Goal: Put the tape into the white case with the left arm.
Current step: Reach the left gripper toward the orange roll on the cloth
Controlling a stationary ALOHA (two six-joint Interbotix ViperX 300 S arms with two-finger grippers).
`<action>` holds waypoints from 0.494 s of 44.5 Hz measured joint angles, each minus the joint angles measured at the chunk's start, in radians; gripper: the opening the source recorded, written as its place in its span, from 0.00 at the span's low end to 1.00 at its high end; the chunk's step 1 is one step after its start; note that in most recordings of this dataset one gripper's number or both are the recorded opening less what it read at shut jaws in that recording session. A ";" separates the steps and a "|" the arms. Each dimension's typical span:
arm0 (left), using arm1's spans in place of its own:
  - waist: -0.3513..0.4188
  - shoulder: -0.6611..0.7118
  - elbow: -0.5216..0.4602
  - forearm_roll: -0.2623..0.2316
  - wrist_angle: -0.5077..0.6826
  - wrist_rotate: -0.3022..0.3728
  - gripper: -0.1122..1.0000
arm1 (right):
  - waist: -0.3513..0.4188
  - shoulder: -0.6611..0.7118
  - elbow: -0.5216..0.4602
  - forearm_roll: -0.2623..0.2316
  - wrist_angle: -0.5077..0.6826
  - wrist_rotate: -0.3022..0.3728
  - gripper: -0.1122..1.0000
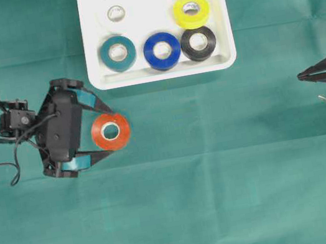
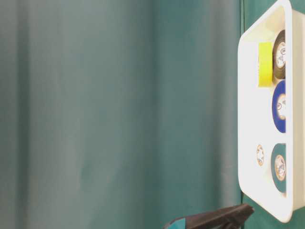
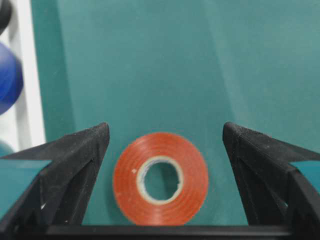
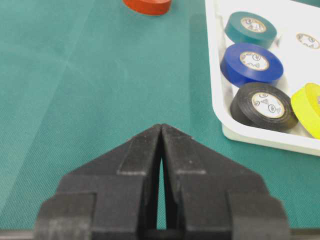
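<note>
Between the spread left jaws lies the orange tape (image 3: 160, 178), untouched.

A white case (image 2: 248, 119) with rounded corners fills the right edge of the table-level view, turned sideways so that its open face shows against green cloth (image 2: 119, 114) marked by soft vertical folds. Inside it, a yellow tape roll (image 2: 265, 64) leans on a black roll (image 2: 279, 55) near the top; below these sit a blue roll (image 2: 279, 106) and a teal roll (image 2: 279, 167). Beside the teal roll, the printed core of a white roll (image 2: 260, 155) shows, its body hard to tell from the case. At the bottom edge, a black pointed finger of the left tool (image 2: 221, 218), with a teal patch, reaches in near the case's lower corner.
</note>
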 measured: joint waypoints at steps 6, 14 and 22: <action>-0.008 0.029 -0.006 0.002 0.034 0.000 0.97 | 0.000 0.000 0.002 0.000 0.000 0.000 0.02; -0.011 0.083 -0.014 0.000 0.064 -0.026 0.97 | 0.000 0.000 0.000 0.000 0.000 0.000 0.02; -0.028 0.144 -0.029 0.000 0.072 -0.063 0.97 | 0.000 0.000 0.000 0.000 0.000 -0.002 0.02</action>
